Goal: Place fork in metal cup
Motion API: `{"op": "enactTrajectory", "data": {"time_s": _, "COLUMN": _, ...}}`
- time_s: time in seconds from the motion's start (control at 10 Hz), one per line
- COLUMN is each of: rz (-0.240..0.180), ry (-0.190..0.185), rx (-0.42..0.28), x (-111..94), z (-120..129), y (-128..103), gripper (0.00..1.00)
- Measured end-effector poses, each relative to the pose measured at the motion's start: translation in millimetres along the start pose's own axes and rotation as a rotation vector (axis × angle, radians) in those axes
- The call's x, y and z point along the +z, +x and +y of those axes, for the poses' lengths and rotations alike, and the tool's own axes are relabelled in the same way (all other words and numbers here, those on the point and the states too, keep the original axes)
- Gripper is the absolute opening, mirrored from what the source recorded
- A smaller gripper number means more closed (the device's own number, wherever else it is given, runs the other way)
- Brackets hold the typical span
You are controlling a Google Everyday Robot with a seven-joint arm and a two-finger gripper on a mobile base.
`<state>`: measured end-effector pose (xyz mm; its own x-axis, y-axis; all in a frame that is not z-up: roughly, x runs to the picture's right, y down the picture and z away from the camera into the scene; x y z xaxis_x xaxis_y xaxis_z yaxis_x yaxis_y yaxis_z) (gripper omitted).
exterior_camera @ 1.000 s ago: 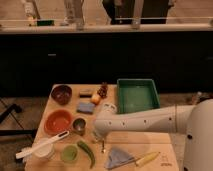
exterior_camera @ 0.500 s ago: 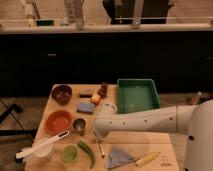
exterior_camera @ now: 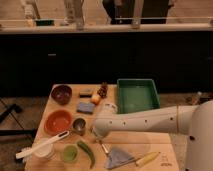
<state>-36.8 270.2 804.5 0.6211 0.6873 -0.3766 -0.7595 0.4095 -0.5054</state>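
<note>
thick white tubular arm (exterior_camera: 150,120) with a row of small dark dots along its side, swelling into a bulky white shoulder (exterior_camera: 202,135) at right; small dark gripper (exterior_camera: 101,142) beneath its rounded end, low centre.

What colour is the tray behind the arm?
Green tray, clearest in the camera view; the gripper sits shut, low near the metal cup.
</note>
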Motion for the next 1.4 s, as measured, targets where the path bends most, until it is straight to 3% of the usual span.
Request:
{"op": "enactTrajectory", "data": {"time_s": 0.6, "rz": -0.043, "ry": 0.007, "rx": 0.031, "x": -25.0, "z": -10.6, "y": -4.4, "gripper": 0.00}}
{"op": "enactTrajectory", "data": {"time_s": 1.4, "rz": -0.081, "ry": 0.032, "rx": 0.019, "x": -50.5, "z": -15.2, "y": -23.7, "gripper": 0.00}}
